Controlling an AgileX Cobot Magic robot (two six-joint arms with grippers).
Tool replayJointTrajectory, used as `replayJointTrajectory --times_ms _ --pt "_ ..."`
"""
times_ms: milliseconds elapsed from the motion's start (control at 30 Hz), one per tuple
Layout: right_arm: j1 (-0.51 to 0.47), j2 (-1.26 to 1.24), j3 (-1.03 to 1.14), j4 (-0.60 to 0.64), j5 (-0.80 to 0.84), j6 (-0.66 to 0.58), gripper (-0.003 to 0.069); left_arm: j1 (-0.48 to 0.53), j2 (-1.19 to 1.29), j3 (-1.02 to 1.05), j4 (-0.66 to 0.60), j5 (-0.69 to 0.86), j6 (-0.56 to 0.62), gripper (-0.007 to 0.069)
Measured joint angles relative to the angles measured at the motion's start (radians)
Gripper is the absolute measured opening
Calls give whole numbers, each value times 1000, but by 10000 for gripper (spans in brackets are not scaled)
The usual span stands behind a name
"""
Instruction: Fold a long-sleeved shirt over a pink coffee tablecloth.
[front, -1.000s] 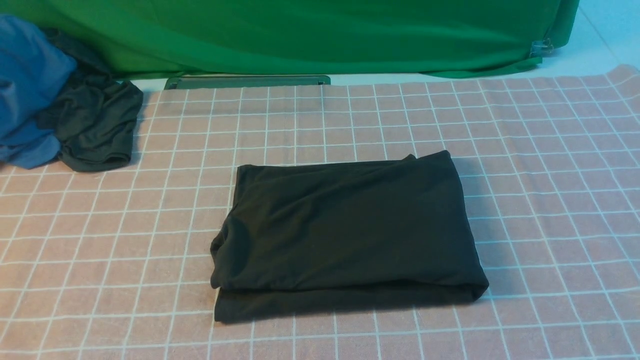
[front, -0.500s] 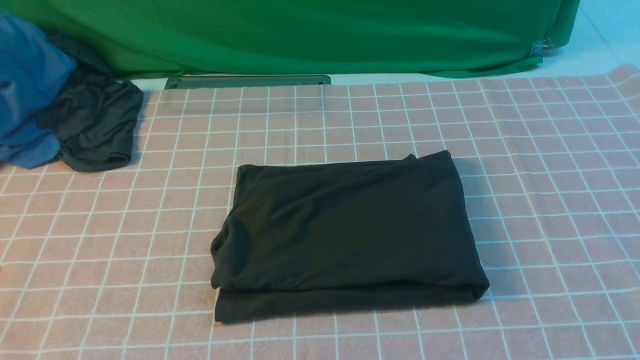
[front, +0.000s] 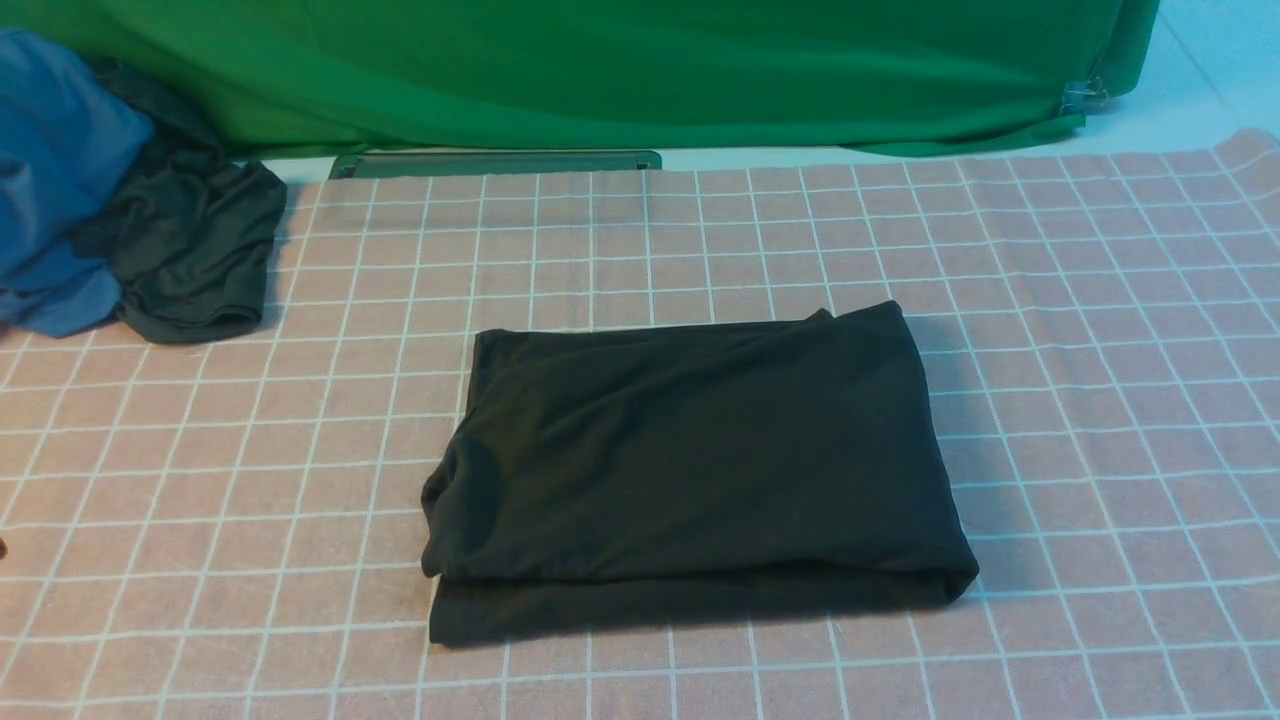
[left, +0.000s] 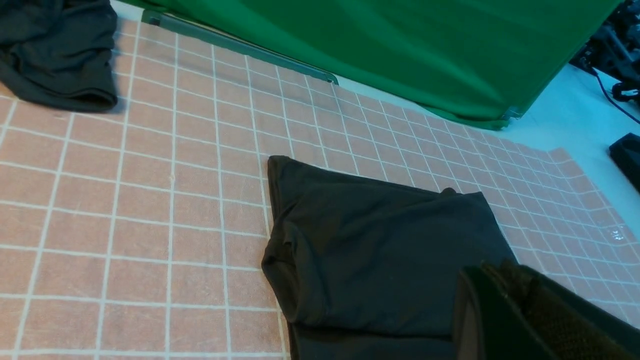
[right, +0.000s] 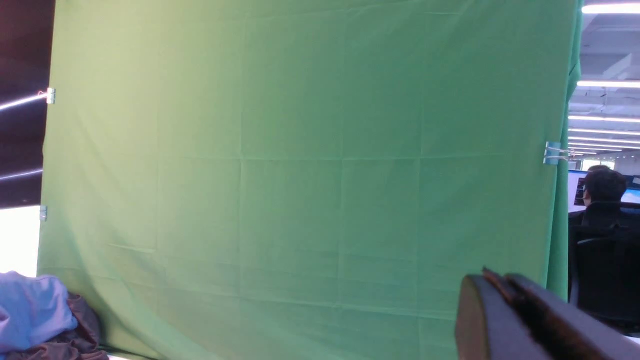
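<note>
Scanning from the far left: blue garment heaped at the edge of the pink coffee tablecloth, well ahead of the left claw and off to its left. A smaller dark garment is bunched against it, touching it, half on the pink grid.

Left claw: fingers pressed together, clenched on nothing. It hangs above the cloth, out of the front view.

Long-sleeved shirt: folded into a squat rectangle of stacked layers, lying flat mid-cloth, just ahead of and below the left claw's tips. No print or sleeve shows. The folded edges are slightly uneven at the near left corner. Nothing lies on it or between it and the claw.

Beyond the shirt: a narrow green-grey bar at the cloth's far edge, then the green backdrop, clipped at its right corner.

Right claw: raised and facing the backdrop, well clear of the shirt. Only a corner of its fingers shows, but it is nearly shut. Nothing visible in it. A seated person is far to its right, past the backdrop.
</note>
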Motion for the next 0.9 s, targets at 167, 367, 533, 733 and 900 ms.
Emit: replayJointTrajectory --times_ms 167,367,533,733,900 --pt "0 0 0 0 0 0 87 0 0 4 6 -3 0 27" --pt "0 0 0 0 0 0 108 0 0 15 28 -46 34 27" --pt "0 0 0 0 0 0 125 41 -29 120 -6 -290 112 27" --pt "0 0 0 0 0 0 143 272 -140 405 -219 -574 379 27" --pt "0 0 0 0 0 0 144 406 -207 551 -232 -609 397 27"
